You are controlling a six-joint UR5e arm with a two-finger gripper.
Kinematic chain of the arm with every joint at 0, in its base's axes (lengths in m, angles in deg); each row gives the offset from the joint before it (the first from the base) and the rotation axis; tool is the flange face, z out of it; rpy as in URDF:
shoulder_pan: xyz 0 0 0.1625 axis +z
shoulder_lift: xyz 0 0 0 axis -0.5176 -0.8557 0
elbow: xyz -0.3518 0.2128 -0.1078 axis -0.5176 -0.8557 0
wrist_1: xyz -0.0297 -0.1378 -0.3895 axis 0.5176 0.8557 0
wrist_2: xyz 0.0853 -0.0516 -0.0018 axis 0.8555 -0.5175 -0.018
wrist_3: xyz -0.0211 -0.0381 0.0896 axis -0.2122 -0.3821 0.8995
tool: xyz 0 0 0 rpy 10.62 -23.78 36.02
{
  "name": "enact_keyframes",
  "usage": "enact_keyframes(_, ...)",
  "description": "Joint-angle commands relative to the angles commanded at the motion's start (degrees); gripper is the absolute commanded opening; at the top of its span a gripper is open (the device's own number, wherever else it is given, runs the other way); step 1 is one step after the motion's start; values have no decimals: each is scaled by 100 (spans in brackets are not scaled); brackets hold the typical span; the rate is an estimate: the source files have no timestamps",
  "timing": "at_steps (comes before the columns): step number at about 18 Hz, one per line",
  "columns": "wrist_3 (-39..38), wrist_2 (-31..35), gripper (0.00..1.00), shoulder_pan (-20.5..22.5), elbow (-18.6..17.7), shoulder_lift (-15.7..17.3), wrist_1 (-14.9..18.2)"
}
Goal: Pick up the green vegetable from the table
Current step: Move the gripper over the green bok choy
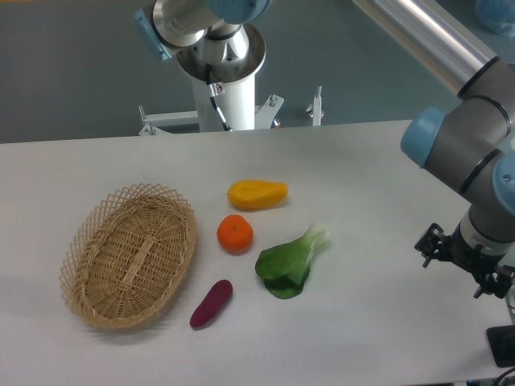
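The green vegetable point(291, 259) lies on the white table point(386, 169) right of centre, with dark green leaves toward the front left and its pale stem pointing to the back right. It touches nothing else. My arm comes in from the upper right, with its wrist point(475, 241) well to the right of the vegetable. The gripper point(503, 346) shows at the right edge. Its fingers are in view, and it is open. It is far from the vegetable.
An orange point(235, 233) sits just left of the vegetable, with a yellow-orange fruit point(257, 194) behind it and a purple eggplant piece point(211, 303) to the front left. An oval wicker basket point(88, 265) stands at the left. The robot base point(221, 72) is behind the table.
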Motion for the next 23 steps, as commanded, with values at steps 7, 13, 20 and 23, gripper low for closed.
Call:
enact_keyframes(7, -140, -9, 100, -88, -132, 53, -17)
enact_keyframes(13, -448, -18, 100, -132, -421, 184, -307)
enact_keyframes(20, -413, -123, 100, -175, -1519, 738, -659)
enact_keyframes(23, -396, -97, 100, -272, -2108, 1054, -686)
